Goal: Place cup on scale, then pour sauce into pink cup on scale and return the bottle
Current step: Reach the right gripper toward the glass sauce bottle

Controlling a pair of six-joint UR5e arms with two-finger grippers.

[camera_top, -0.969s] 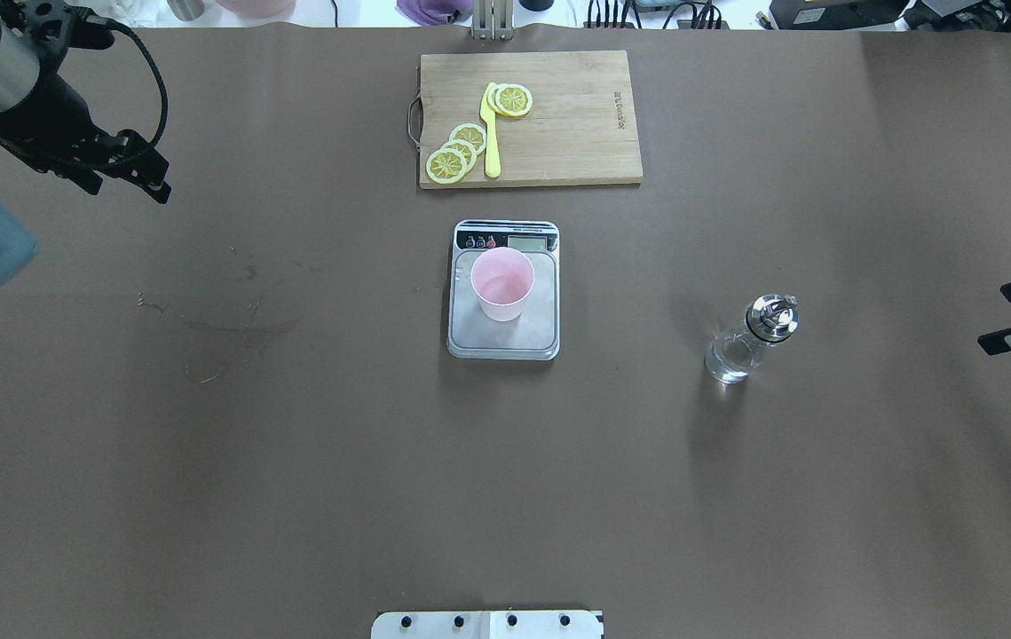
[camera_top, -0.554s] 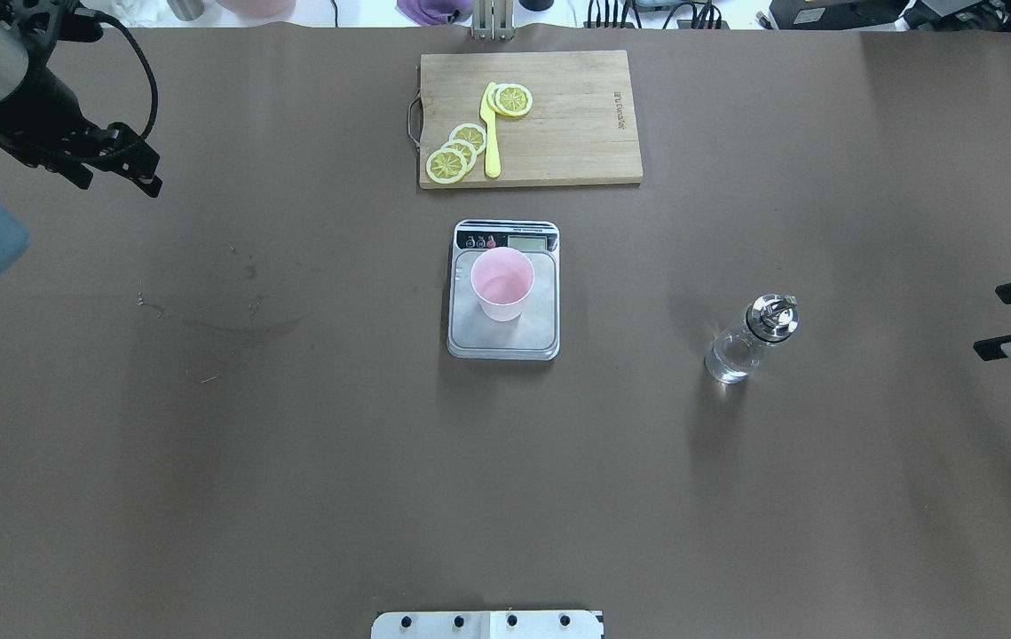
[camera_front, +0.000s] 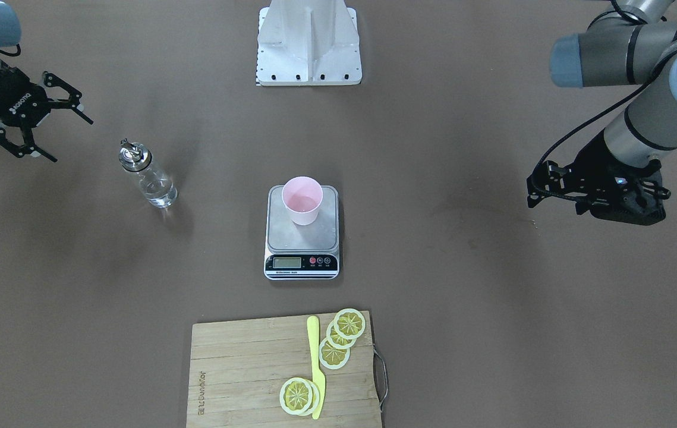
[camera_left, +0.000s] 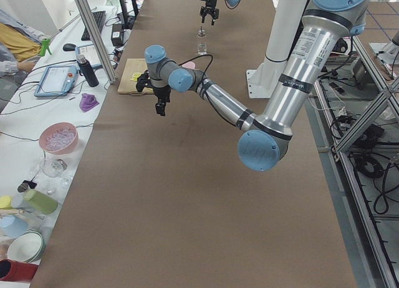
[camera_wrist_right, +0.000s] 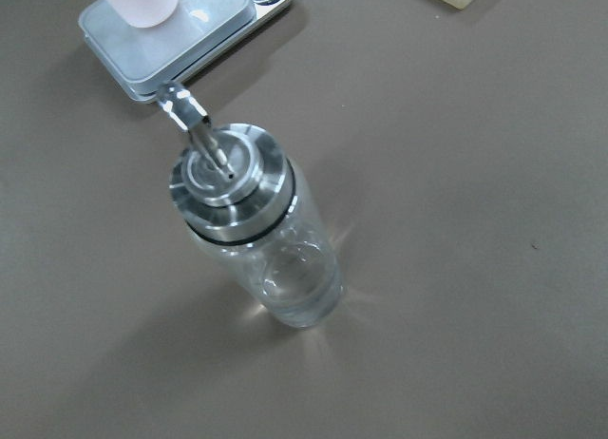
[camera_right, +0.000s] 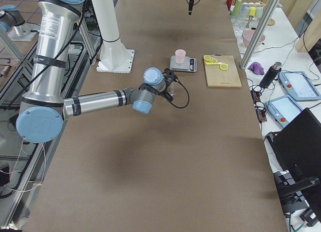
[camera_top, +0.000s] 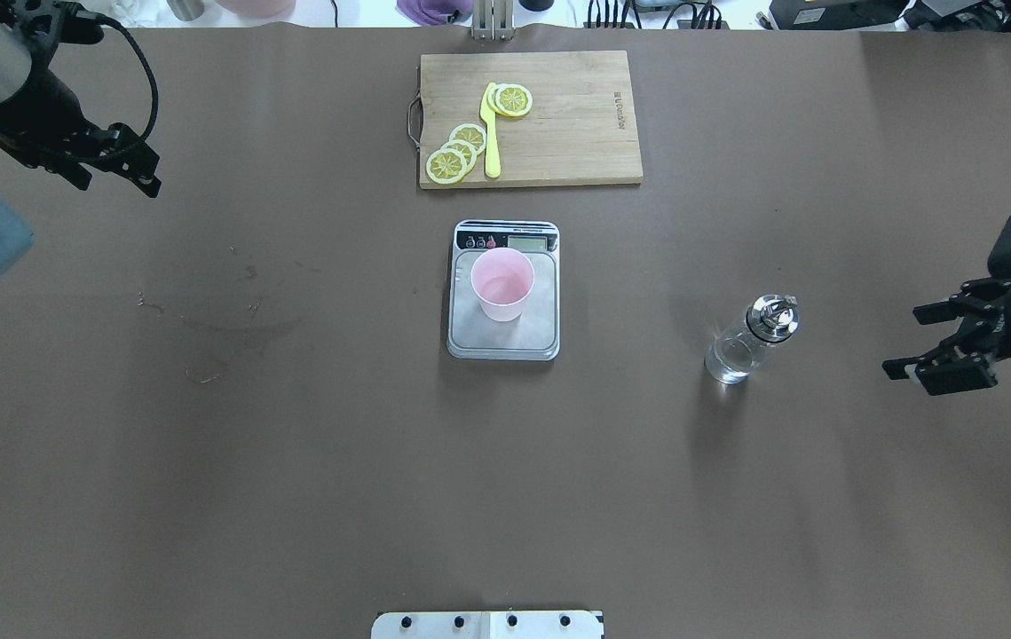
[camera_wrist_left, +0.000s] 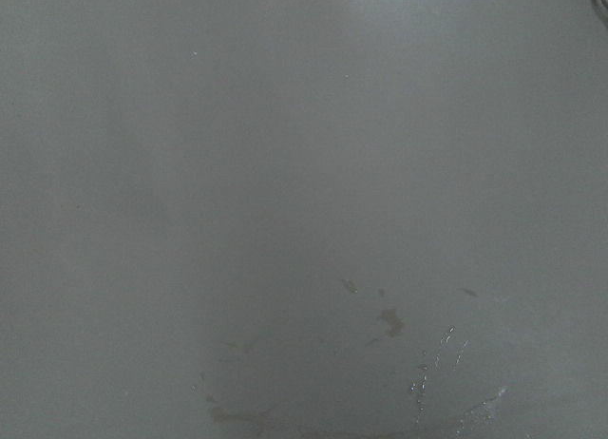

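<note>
Motion since a second ago was nearly all mine on the right side: my right gripper [camera_top: 903, 340] had come in from the tabletop's [camera_top: 292, 488] edge toward the glass dispenser bottle [camera_top: 749, 342], though it was not yet around it and a clear gap remained. Its fingers were spread wide and held nothing. From my right wrist camera I looked down on the metal cap and spout, with the clear sauce [camera_wrist_right: 299, 287] low inside the glass.

My left gripper [camera_top: 119, 186] had only drifted slightly, staying far off at the left side, spread apart and empty as far as I could judge.

The pink cup [camera_top: 501, 282] stood upright on the steel platform of the digital scale [camera_top: 505, 342], toward its display end, unmoved. The bottle stood upright on the tabletop, well to the right of the scale and between it and my right gripper.

I judged the first step done, with the cup placed and let go. The approach meant I was starting the pour step: next I would need to bring the spread fingers around the bottle's body below the cap and clamp on it.
</note>
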